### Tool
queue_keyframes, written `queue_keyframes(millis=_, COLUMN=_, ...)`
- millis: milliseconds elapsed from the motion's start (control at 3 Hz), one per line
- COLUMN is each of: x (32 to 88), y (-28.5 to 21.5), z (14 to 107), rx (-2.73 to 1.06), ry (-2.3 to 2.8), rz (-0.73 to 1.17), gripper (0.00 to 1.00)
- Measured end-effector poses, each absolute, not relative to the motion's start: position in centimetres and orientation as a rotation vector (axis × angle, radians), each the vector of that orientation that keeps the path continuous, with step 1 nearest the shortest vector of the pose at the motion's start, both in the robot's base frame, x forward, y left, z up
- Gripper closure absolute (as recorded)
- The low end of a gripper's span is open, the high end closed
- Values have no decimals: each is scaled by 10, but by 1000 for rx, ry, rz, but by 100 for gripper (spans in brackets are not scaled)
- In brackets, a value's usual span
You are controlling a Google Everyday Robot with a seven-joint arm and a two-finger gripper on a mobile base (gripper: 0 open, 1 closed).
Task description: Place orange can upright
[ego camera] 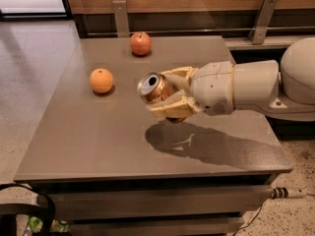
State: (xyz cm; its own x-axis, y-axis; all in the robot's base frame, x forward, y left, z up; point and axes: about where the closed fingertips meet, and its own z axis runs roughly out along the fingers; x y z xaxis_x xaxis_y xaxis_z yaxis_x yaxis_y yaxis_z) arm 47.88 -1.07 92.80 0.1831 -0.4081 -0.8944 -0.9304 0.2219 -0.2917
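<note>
The orange can (153, 87) is coppery with a silver top and pull-tab opening. It is tilted in the air, its top facing left and toward the camera. My gripper (168, 93) reaches in from the right and is shut on the can, one cream finger above it and one below. It holds the can above the middle of the grey table (98, 141), with its shadow on the tabletop below and to the right.
A round orange fruit (101, 80) sits on the table left of the can. A red apple (141, 44) sits near the table's back edge. A wooden wall with metal brackets runs behind the table. My white arm (256, 85) spans the right side.
</note>
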Motion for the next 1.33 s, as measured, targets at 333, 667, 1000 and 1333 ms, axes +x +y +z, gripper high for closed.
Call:
queue_keyframes(millis=333, x=469, y=-12, z=932, rx=-1220, ry=1381, rz=657, gripper=100)
queue_keyframes(millis=667, x=466, y=-12, z=934, rx=-1138, ry=1322, rz=693, gripper=100)
queue_keyframes(millis=1000, x=463, y=0, z=935, rx=-1117, ry=1285, rz=723, gripper=100)
queue_keyframes(millis=1333, x=462, y=17, z=931, rx=-1125, ry=1275, rz=754, gripper=100)
